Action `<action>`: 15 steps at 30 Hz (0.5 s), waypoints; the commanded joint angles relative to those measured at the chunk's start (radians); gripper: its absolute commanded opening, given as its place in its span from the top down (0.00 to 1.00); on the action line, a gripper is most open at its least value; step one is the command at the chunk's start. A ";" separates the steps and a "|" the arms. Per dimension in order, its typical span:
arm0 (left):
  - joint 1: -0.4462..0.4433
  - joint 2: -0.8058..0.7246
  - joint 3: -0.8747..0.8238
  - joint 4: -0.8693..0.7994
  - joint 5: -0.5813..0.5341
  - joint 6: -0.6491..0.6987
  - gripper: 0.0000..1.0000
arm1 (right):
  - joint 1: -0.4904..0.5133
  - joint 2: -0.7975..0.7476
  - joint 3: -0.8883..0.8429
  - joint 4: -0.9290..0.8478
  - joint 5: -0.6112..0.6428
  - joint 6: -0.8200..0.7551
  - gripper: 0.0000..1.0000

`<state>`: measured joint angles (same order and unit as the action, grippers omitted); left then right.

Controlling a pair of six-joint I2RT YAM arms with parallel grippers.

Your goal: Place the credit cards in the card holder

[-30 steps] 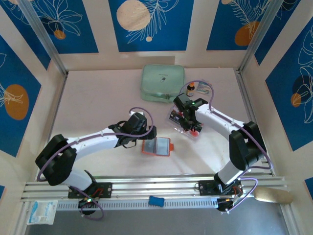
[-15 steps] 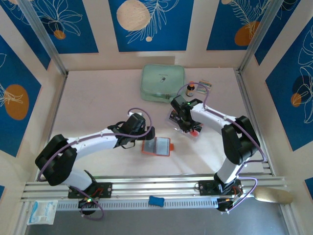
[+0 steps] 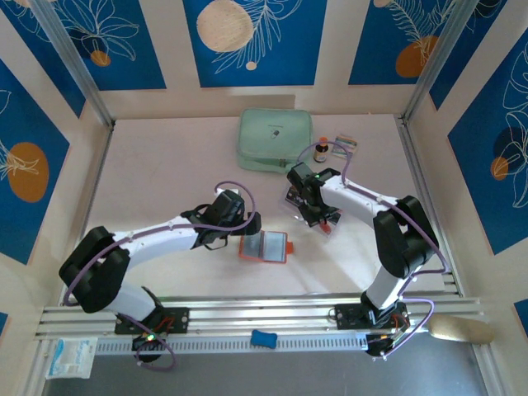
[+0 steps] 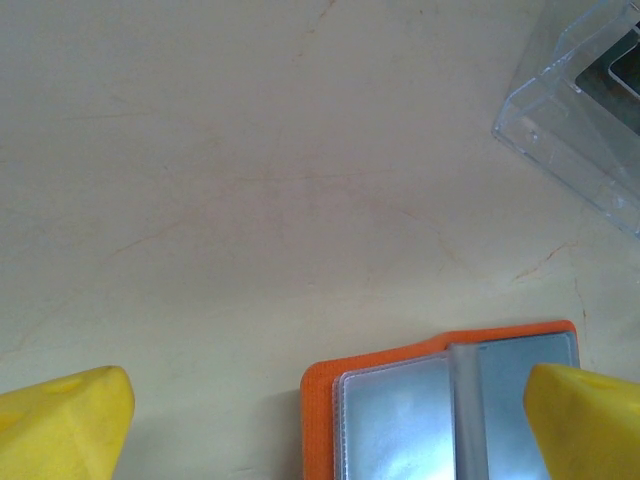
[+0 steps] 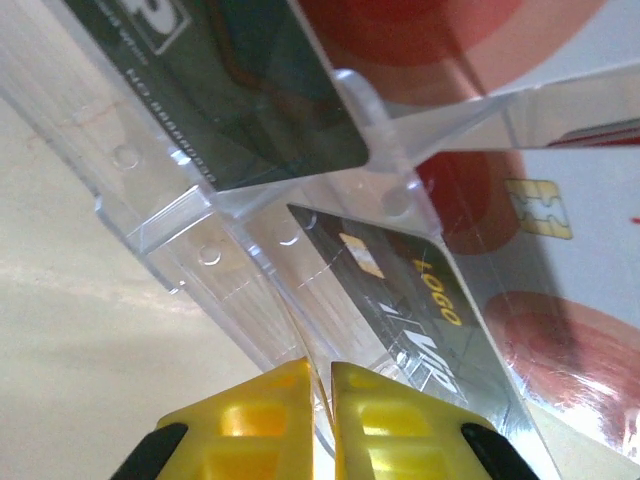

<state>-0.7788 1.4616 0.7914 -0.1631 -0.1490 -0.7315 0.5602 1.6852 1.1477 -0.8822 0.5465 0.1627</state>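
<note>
left gripper (image 4: 320, 428): jaws spread wide, nothing between them; yellow fingertips (image 4: 62, 425) stand at the two sides of the wrist view.
holder (image 4: 322, 400): lies open and flat on the table (image 4: 250, 180), just ahead of the left fingers and reaching in between them. It sits nearer the right fingertip, which covers its corner. The orange border frames greyish clear sleeves facing up, with a fold line down the middle. No card is seen in it.
holder, from above (image 3: 266, 247): just beside the left gripper's tips, well apart from the right gripper.
right gripper (image 5: 320, 415): the two yellow fingers are drawn almost together, with only a thin sliver between them.
right grip: a clear divider of the tray (image 5: 170, 215) runs straight into that sliver. Whether the fingers pinch it, a card edge or nothing, I cannot tell.
cards (image 5: 400, 300): all lie in the tray, ahead of the right fingers. One dark card with gold lettering slants down to the right finger. A second dark card (image 5: 250, 90) lies farther ahead in the next compartment. Pale cards with red dots (image 5: 545, 250) lie to the right of the fingers.
tray, from above (image 3: 297, 196): under the right gripper's tips and ahead-right of the left fingers.
case (image 3: 275, 140): mint green, well beyond both grippers.
bottle (image 3: 322, 150): small, beyond the right gripper, beside the case.
</note>
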 commanded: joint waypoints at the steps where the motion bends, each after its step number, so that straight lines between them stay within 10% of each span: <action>1: 0.013 -0.022 -0.014 0.007 0.012 0.003 0.00 | 0.017 -0.019 -0.013 -0.001 -0.017 -0.030 0.90; 15: 0.024 -0.034 -0.003 -0.008 0.009 0.014 0.00 | 0.133 -0.084 0.083 -0.099 0.041 -0.082 1.00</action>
<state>-0.7681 1.4578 0.7914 -0.1638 -0.1490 -0.7311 0.6769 1.6547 1.1870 -0.9325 0.5808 0.0921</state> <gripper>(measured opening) 0.998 0.060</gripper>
